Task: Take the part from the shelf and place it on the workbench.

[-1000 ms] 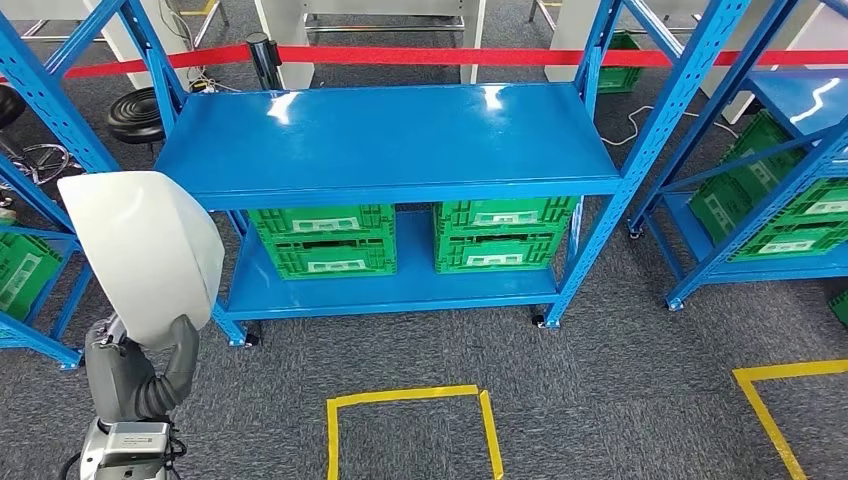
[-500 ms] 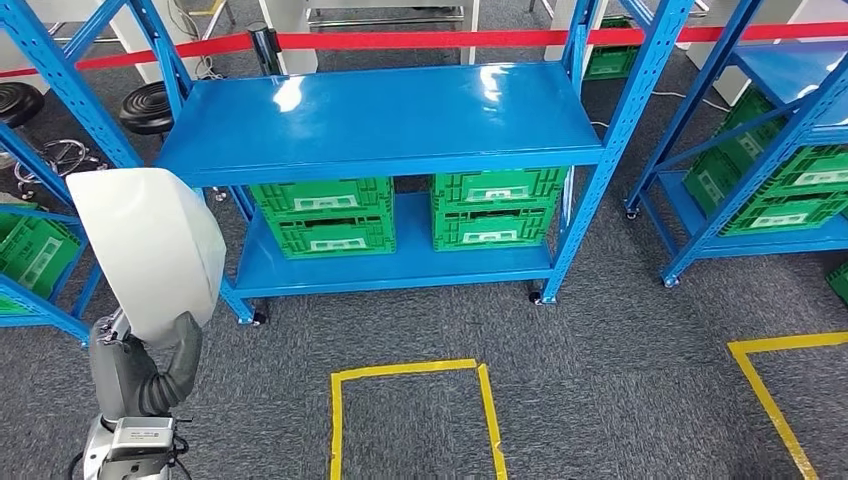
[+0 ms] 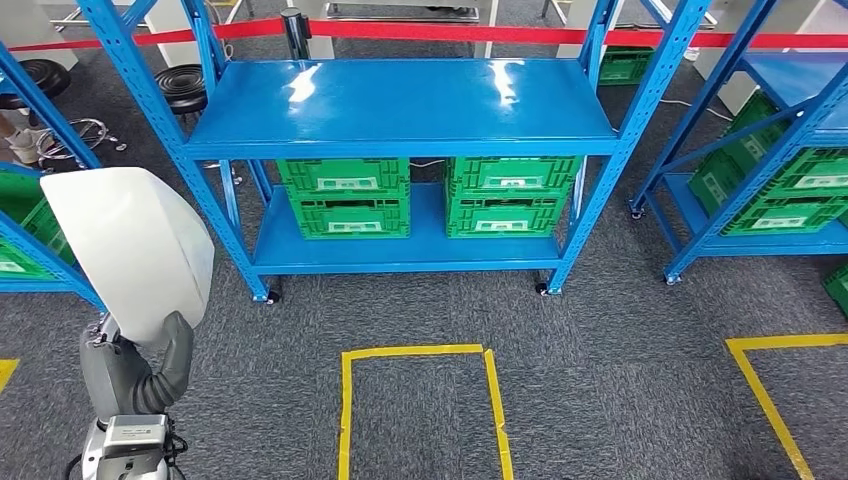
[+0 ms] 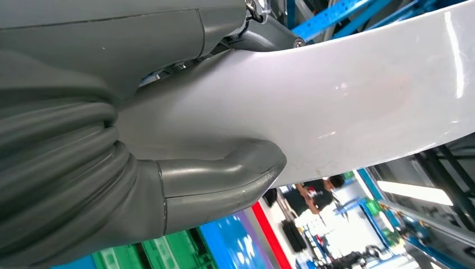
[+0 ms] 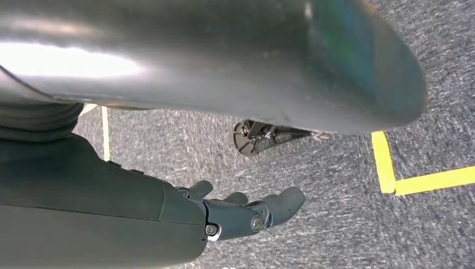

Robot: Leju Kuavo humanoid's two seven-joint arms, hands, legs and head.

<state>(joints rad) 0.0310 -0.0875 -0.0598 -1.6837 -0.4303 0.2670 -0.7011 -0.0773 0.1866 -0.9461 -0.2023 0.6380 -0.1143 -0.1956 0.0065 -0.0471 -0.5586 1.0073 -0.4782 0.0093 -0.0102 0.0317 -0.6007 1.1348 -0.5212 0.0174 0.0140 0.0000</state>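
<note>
White, smooth and curved like a shell, the part [image 3: 130, 250] sits in the robot's left hand [image 3: 150, 370], low and to the left of the blue shelf [image 3: 400, 100]; in the left wrist view the thick grey thumb [image 4: 224, 179] presses against its glossy surface [image 4: 347, 95], so the hand grips it.

That blue shelf is the biggest thing around: painted steel, perforated uprights, a shiny flat top board and a lower board under it. On the lower board stand four green plastic crates [image 3: 345, 197], two stacks of two side by side, ribbed and slotted, with white labels on their fronts. I cannot tell what is in them. To the right of the shelf stands a second blue rack [image 3: 770, 130] with more green crates [image 3: 790, 205] on its low board, and at the left edge another rack [image 3: 40, 120] with a crate behind its uprights.

Behind the shelf runs a red barrier band [image 3: 560, 36], and a black round stool [image 3: 186, 86] stands at its left rear corner. In front of it, on the grey speckled carpet [image 3: 620, 380], yellow tape [image 3: 420, 352] marks a square outline.

The right hand [image 5: 246, 216] hangs over the carpet, its dark fingers [image 5: 283, 203] loosely apart and holding nothing.
</note>
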